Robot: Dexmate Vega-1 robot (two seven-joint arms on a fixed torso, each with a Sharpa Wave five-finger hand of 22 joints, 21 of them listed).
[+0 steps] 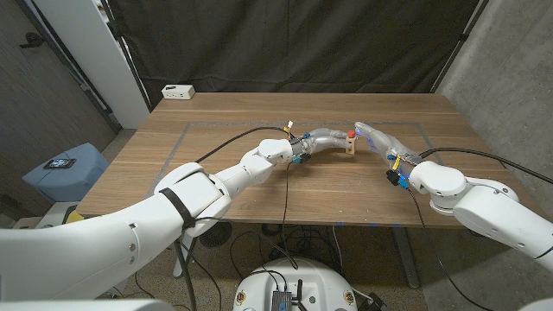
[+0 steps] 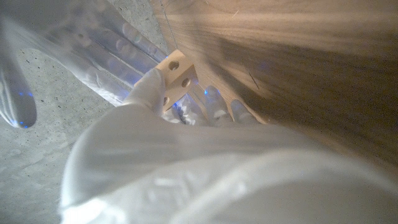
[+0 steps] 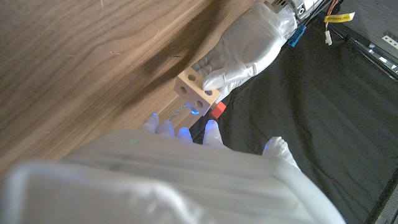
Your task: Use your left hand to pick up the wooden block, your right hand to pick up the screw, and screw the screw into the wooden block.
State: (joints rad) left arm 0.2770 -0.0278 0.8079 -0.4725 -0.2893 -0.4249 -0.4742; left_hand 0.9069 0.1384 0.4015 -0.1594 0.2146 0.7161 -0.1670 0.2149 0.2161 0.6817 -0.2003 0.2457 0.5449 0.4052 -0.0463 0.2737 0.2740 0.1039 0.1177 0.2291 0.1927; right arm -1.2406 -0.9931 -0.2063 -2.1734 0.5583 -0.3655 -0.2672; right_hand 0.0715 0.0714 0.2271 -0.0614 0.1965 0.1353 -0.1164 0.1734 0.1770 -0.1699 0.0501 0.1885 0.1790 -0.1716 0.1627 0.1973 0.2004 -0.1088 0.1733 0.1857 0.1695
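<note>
My left hand holds the small pale wooden block above the middle of the table, thumb pressed on one face. The block shows round holes on two faces. From the other side my right hand reaches in, its fingertips close beside the block. The screw has a red head and sits right against the block, near the right hand's fingertips; its red head shows just above the block. Whether its tip sits in a hole is hidden.
The wooden table carries a taped rectangle outline. A white power strip lies at the far left corner. Black curtain hangs behind. Cables trail from both wrists across the table.
</note>
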